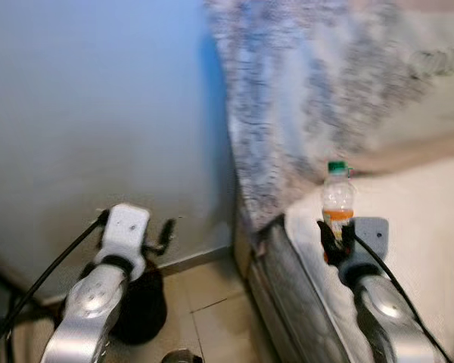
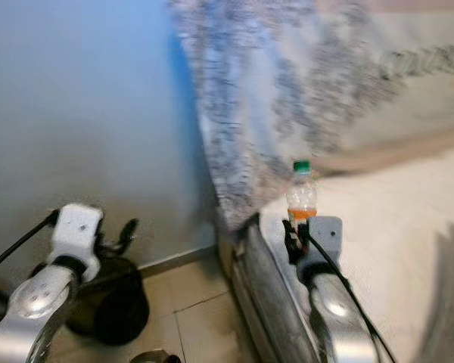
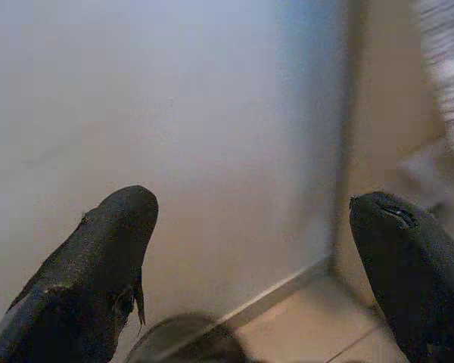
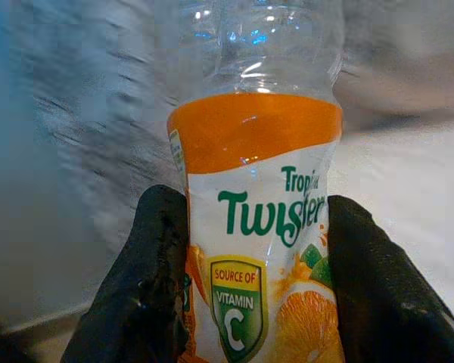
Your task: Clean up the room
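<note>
One bottle (image 4: 257, 227) is sitting pinched at its label in the right gripper (image 1: 337, 238) above the bed's (image 1: 424, 219) near corner. Nearly empty, it is looking light, thin-walled and crushable. Left gripper (image 3: 250, 280) is hanging with jaws spread.

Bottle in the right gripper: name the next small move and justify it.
Probably carry the bottle away from the bed toward a bin, keeping it upright. The right gripper has both fingers pressed on its label, so the grasp looks done. The left gripper is open near the wall.
</note>
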{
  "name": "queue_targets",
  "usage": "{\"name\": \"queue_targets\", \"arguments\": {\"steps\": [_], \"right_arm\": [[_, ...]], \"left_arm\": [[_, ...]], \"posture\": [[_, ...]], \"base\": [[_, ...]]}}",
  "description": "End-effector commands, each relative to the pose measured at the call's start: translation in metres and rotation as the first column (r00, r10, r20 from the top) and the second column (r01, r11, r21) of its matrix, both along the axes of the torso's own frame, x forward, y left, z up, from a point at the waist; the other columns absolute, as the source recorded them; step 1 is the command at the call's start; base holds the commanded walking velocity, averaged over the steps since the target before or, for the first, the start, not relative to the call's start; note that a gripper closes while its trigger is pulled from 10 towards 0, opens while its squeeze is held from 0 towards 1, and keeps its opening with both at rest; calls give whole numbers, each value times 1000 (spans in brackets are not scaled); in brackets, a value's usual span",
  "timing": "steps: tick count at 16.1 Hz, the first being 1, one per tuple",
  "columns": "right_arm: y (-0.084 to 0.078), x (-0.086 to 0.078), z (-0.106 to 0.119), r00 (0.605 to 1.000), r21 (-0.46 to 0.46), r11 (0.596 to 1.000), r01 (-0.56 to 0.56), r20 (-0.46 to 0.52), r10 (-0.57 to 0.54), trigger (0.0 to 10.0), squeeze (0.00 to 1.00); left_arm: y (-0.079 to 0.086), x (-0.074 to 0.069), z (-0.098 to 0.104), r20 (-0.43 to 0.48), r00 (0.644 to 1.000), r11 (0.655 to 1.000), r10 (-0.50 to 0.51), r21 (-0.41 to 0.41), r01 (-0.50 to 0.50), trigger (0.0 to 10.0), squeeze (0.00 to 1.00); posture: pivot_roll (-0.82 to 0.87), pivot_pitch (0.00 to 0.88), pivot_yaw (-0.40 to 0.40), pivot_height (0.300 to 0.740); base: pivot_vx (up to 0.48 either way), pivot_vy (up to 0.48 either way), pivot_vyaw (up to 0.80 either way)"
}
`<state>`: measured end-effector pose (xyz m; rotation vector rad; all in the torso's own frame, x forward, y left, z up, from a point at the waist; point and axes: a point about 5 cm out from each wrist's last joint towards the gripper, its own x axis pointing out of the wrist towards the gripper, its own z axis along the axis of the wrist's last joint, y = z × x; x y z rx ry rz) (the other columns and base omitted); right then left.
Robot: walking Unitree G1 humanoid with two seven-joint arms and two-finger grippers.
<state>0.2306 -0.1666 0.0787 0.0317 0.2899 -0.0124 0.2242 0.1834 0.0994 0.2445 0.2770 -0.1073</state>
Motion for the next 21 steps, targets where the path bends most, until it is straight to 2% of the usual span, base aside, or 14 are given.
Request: {"name": "queue_targets", "arguments": {"steps": [1, 3, 5, 7, 10, 13, 14, 17, 21], "right_arm": [[7, -2, -3, 999, -4, 1000, -28, -30, 28, 10000, 0], [9, -2, -5, 997, 15, 998, -57, -53, 58, 10000, 0], [3, -3, -5, 997, 38, 999, -31, -67, 33, 10000, 0], [2, -3, -4, 997, 21, 999, -39, -69, 40, 10000, 0], [3, -2, -7, 992, 21, 997, -78, -93, 80, 10000, 0], [3, 2, -9, 989, 22, 994, -109, -101, 110, 10000, 0], [3, 3, -8, 990, 31, 994, -101, -96, 104, 10000, 0], [1, 2, -5, 991, 33, 995, -98, -83, 100, 10000, 0], [1, -1, -10, 992, 25, 996, -83, -97, 85, 10000, 0]], "left_arm": [[2, 1, 4, 23, 1000, 1000, 21, 7, -21, 10000, 0], [0, 3, 7, 34, 999, 1000, 22, 21, -23, 10000, 0], [1, 9, 10, 47, 998, 999, 33, 30, -35, 10000, 0], [-1, 10, 11, 58, 998, 1000, 10, 23, -12, 10000, 0], [-10, 14, 11, 60, 998, 1000, -18, -23, 19, 10000, 0], [-3, 16, 7, 57, 998, 1000, 8, -12, -8, 10000, 0], [-1, 16, 7, 60, 998, 999, 30, -41, -27, 10000, 0], [-7, 19, 12, 87, 996, 997, 5, -76, 2, 10000, 0], [-5, 22, 14, 104, 994, 999, -11, -39, 15, 10000, 0]], "posture": [[62, 0, 7, 740], [65, 0, 20, 740], [51, 0, 26, 740], [41, 0, 27, 740], [43, 0, 24, 740], [31, 0, 35, 740], [31, 0, 35, 740], [26, 0, 41, 740], [25, 0, 44, 740]], "base": [[0, 0, 800], [0, 0, 800], [0, 0, 797], [0, 0, 784], [0, 0, 788], [0, 0, 779], [0, 0, 719], [0, 0, 788], [0, 0, 798]]}}
